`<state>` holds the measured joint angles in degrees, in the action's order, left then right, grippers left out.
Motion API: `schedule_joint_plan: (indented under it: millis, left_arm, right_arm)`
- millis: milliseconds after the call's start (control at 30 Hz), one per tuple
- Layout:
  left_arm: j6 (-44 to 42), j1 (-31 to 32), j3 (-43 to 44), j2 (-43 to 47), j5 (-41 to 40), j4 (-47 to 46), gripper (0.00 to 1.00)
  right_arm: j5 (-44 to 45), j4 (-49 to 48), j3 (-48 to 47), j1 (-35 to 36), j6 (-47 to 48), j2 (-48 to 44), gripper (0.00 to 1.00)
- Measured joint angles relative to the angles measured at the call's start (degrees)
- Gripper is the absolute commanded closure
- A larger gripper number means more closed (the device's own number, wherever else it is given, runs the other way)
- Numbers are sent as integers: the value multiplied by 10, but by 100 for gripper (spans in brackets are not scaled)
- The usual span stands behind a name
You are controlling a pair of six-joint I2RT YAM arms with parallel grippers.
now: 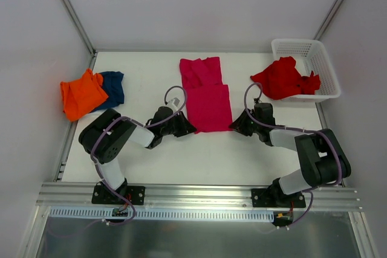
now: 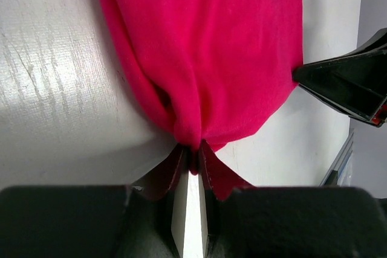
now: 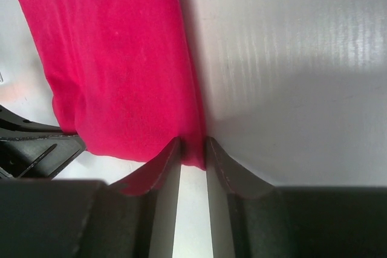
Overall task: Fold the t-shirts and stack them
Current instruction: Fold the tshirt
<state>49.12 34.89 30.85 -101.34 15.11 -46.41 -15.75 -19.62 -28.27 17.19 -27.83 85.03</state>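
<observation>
Cloth at the near hem of the pink t-shirt is being pinched at lower centre of the overhead frame. It is being gripped at its lower-left corner by the left gripper, jaws clamped on bunched fabric, and at its lower-right edge by the right gripper, jaws likewise clamped. The shirt is being supported by the white tabletop. Farther back, at upper left, a blue t-shirt is being partly covered by an orange t-shirt. At upper right, a red t-shirt is being held across the rim of a white basket.

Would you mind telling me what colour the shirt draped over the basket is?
Red; that shirt shows best in the top external view.
</observation>
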Motion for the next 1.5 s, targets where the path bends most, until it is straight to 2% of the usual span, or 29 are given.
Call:
schedule_joint_plan:
  millis: [33, 133, 167, 233, 467, 667, 767, 967, 1167, 1300, 1500]
  left_arm:
    - [-2, 0, 1, 1, 0, 3, 91]
    - [-7, 0, 3, 4, 0, 13, 100]
    - [-9, 0, 4, 6, 0, 18, 100]
    - [-16, 0, 8, 11, 0, 33, 100]
    - [-40, 8, 7, 55, -14, 114, 100]
    - [-53, 43, -29, 129, -34, 181, 100]
    - [-52, 64, -49, 170, -39, 217, 100]
    - [-41, 136, -70, 281, -82, 316, 100]
    - [-17, 177, -74, 402, -110, 384, 100]
    - [-12, 180, -72, 426, -120, 410, 100]
    - [-14, 184, -49, 425, -137, 452, 100]
  right_arm:
    - [-1, -3, 0, 1, 0, 2, 74]
    - [-2, -12, -1, 7, 1, 10, 88]
    - [-2, -13, -2, 9, 1, 13, 95]
    - [-1, -13, -2, 13, 3, 15, 100]
    - [14, 9, 4, 36, 9, -6, 100]
    - [55, 79, 48, 84, 12, -98, 100]
    - [87, 141, 64, 124, 12, -170, 99]
    - [162, 291, 90, 203, -12, -395, 100]
    - [205, 436, 93, 230, -39, -577, 100]
    - [209, 461, 93, 233, -47, -584, 100]
    - [209, 435, 86, 240, -45, -504, 100]
